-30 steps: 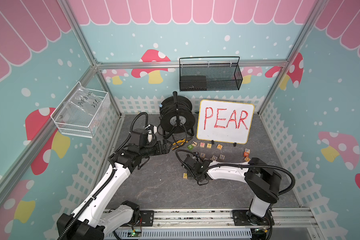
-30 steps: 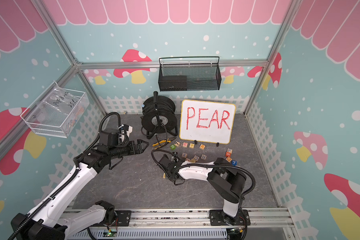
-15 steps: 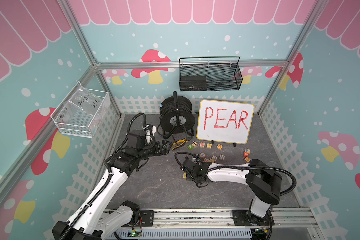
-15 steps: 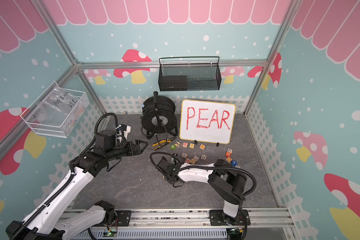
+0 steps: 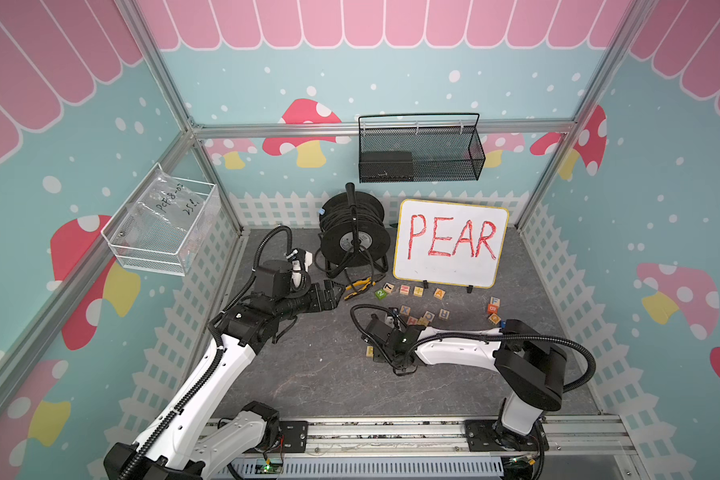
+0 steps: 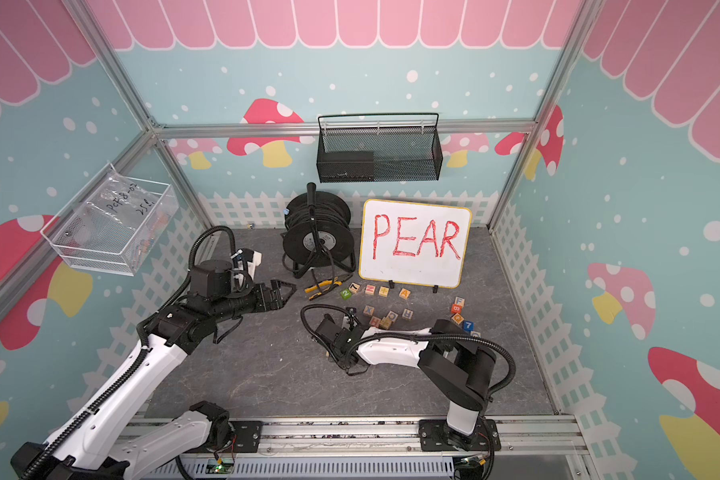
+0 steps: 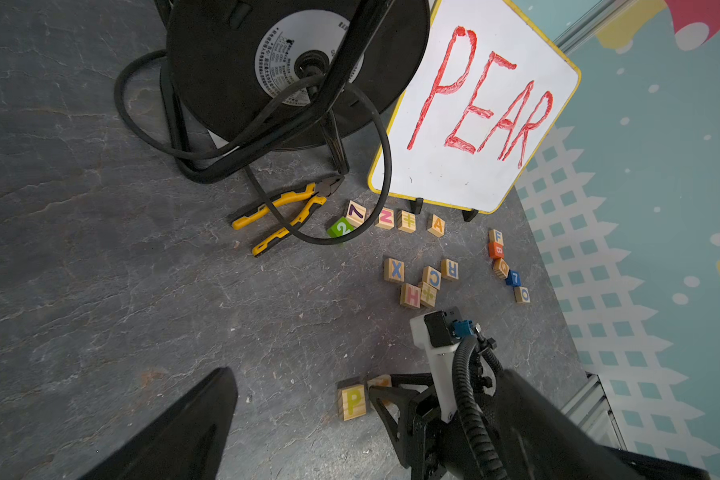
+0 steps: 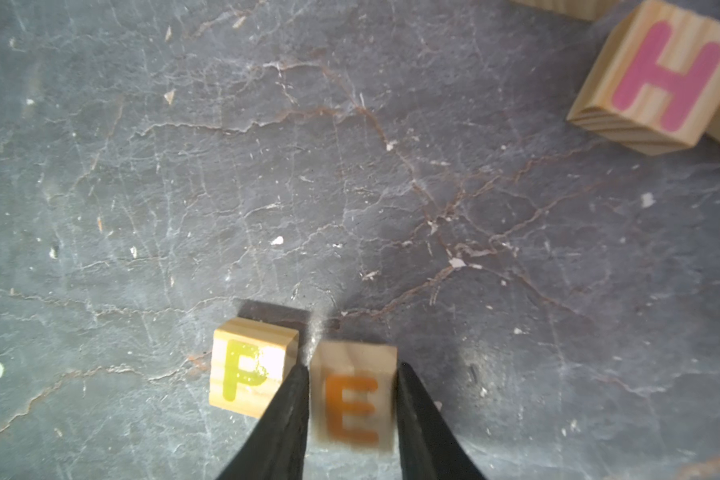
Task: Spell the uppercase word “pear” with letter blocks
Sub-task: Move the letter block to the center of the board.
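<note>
right tool (image 8: pixel 352 368): down at the table (image 5: pixel 308 374), one black finger (image 8: pixel 279 424) on each side of the E block; I cannot tell whether the fingers squeeze it or only stand against it
left tool (image 5: pixel 336 292): raised over the table close to the pliers (image 5: pixel 358 286), spread wide, nothing in it
P block (image 8: pixel 246 370): flat on the table, yellow letter up, in the bare middle of the table in front of the other blocks
E block (image 8: pixel 352 399): just beside the P block with a thin gap between them, orange letter up, blurred in the right wrist view
A block (image 5: pixel 439 294): at the end of the row of blocks in front of the whiteboard (image 5: pixel 449 266), next to a plus-sign block (image 5: pixel 419 291), well apart from the P and E blocks
R block (image 5: pixel 444 314): blue letter, at the edge of a loose cluster with the C, X and H blocks, between the whiteboard row and the right arm
black basket (image 5: pixel 470 158): mesh, hung on the back wall rail; a dark box (image 5: pixel 385 162) sits in the end above the cable reel (image 5: pixel 354 241)
wire bin (image 5: pixel 150 259): white, fixed to the wall on the robot's left; holds a clear plastic bag (image 5: pixel 171 208) with handwriting too small to read
whiteboard text: PEAR in red, the board propped on two small feet
</note>
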Available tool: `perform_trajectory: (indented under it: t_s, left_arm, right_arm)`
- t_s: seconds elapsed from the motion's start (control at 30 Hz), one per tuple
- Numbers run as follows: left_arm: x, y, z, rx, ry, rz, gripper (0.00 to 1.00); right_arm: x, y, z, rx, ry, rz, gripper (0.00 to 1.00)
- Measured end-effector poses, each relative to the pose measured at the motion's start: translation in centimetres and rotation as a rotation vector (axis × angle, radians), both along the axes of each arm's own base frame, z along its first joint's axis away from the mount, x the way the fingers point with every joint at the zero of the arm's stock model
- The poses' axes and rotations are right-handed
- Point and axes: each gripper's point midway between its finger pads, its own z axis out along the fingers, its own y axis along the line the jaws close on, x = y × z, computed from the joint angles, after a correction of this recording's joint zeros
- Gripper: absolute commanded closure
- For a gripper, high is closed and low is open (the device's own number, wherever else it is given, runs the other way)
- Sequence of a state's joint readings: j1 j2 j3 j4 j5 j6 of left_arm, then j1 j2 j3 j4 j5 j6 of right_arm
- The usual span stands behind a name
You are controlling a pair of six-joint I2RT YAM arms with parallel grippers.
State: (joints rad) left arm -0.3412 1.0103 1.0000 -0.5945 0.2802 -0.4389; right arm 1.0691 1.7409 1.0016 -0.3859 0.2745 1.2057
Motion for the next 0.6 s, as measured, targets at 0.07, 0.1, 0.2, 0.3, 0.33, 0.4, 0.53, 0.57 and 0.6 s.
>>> perform_trajectory:
  t_s: [0.07, 0.1, 0.2, 0.3, 0.33, 0.4, 0.53, 0.57, 0.6]
  left_arm:
    - [0.0, 0.0, 0.0, 0.0, 0.0, 0.0, 0.01]
    - [0.0, 0.0, 0.0, 0.0, 0.0, -0.001, 0.01]
    - [0.0, 0.0, 0.0, 0.0, 0.0, 0.0, 0.0]
    - [0.0, 0.0, 0.0, 0.0, 0.0, 0.0, 0.01]
    - [0.0, 0.0, 0.0, 0.0, 0.0, 0.0, 0.01]
    - [0.0, 0.0, 0.0, 0.0, 0.0, 0.0, 0.01]
    - [0.0, 0.0, 0.0, 0.0, -0.001, -0.001, 0.01]
    - [0.0, 0.0, 0.0, 0.0, -0.001, -0.001, 0.0]
    - [0.0, 0.0, 0.0, 0.0, -0.001, -0.001, 0.01]
  right_arm:
    - [-0.1, -0.2, -0.3, -0.002, 0.004, 0.0, 0.6]
    - [-0.2, -0.2, -0.4, -0.005, 0.005, 0.0, 0.59]
    - [-0.2, -0.3, -0.5, -0.006, 0.006, 0.0, 0.57]
    - [-0.2, -0.3, -0.4, 0.0, 0.003, -0.003, 0.52]
    - [-0.2, -0.3, -0.2, 0.005, 0.0, -0.005, 0.51]
    - [-0.2, -0.4, 0.2, 0.019, -0.011, -0.006, 0.47]
    - [-0.1, -0.3, 1.6, 0.068, -0.045, 0.0, 0.42]
    - [-0.1, -0.3, 2.0, 0.081, -0.053, 0.002, 0.4]
    - [-0.1, -0.2, 2.3, 0.091, -0.062, 0.003, 0.39]
